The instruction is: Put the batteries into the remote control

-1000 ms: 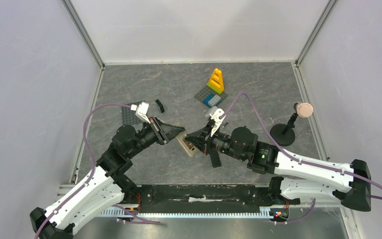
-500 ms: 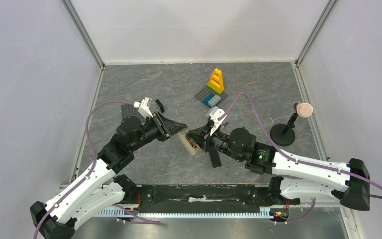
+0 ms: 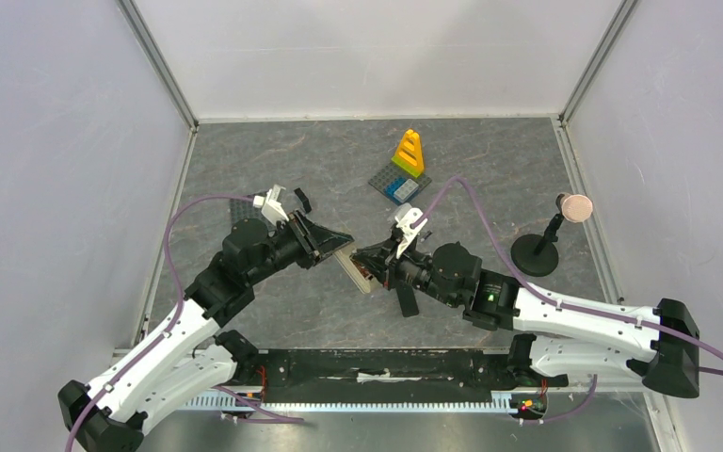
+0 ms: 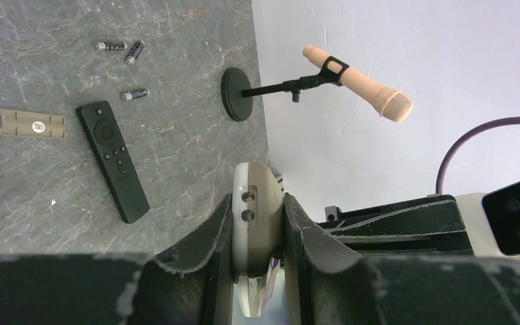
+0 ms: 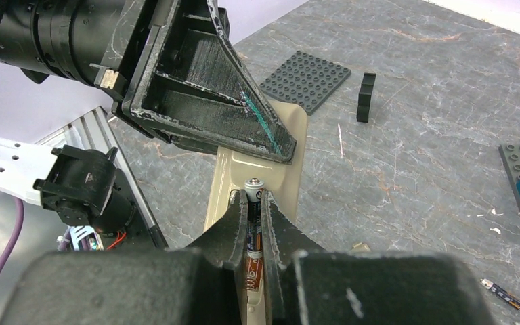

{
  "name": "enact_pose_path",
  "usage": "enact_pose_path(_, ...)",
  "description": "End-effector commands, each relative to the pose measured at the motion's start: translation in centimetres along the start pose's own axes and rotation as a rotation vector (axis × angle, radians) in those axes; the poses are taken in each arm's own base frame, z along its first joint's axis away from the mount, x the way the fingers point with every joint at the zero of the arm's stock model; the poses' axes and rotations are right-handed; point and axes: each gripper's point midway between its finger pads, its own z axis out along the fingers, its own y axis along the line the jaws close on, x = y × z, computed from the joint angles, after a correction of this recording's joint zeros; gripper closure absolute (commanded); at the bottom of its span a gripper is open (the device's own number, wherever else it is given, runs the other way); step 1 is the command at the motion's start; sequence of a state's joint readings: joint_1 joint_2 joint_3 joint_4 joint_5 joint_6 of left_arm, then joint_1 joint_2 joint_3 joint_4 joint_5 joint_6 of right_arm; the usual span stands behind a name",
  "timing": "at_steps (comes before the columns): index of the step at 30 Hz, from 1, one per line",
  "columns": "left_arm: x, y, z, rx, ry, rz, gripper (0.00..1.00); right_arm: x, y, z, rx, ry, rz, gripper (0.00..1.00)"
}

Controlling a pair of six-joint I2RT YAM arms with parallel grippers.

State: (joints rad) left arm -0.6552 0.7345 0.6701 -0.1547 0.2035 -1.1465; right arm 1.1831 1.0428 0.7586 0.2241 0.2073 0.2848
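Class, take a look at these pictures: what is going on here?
The left gripper clamps the tan remote control and holds it tilted. The right gripper pinches one battery, with its tip at the remote's recessed slot. Three more batteries lie on the table.

Both arms reached inward, elbows bent, wrists nearly meeting at centre. The left end effector [image 3: 342, 247] pointed right, fingers clamped across the remote control [image 4: 257, 227]. The right end effector [image 5: 255, 201] pointed left, jaws pinched tight on a battery [image 5: 254, 187], almost tip-to-tip with the left.
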Motion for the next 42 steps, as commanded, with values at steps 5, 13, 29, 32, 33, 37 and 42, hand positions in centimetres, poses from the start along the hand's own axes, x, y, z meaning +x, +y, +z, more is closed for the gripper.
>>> enact_pose_path(5,-0.4,-2.6,-0.6,0.072,0.008,-0.062,0.98,1.0,-0.2,-0.2,0.006,0.029,-0.021,1.00)
enact_pose_path(13,-0.7,-2.9,-0.6,0.074,-0.001,-0.064,0.98,1.7,0.2,-0.4,-0.017,0.087,-0.041,0.99)
enact_pose_path(29,-1.0,-2.8,-0.8,0.072,-0.021,-0.078,0.98,1.9,0.6,-0.7,-0.025,0.104,0.016,0.94)
enact_pose_path(32,-0.9,-2.6,-0.7,0.068,-0.017,-0.078,0.98,1.8,0.5,-0.6,-0.018,0.103,0.022,0.92)
enact_pose_path(33,-0.9,-2.7,-0.7,0.071,-0.015,-0.077,0.98,1.8,0.5,-0.5,-0.013,0.103,0.026,0.90)
enact_pose_path(37,-0.9,-2.5,-0.6,0.066,-0.016,-0.078,0.98,1.1,0.3,-0.5,0.007,0.093,0.040,0.82)
enact_pose_path(42,-0.9,-2.5,-0.6,0.064,-0.016,-0.076,0.98,-0.5,0.4,-0.7,0.018,0.067,0.057,0.72)
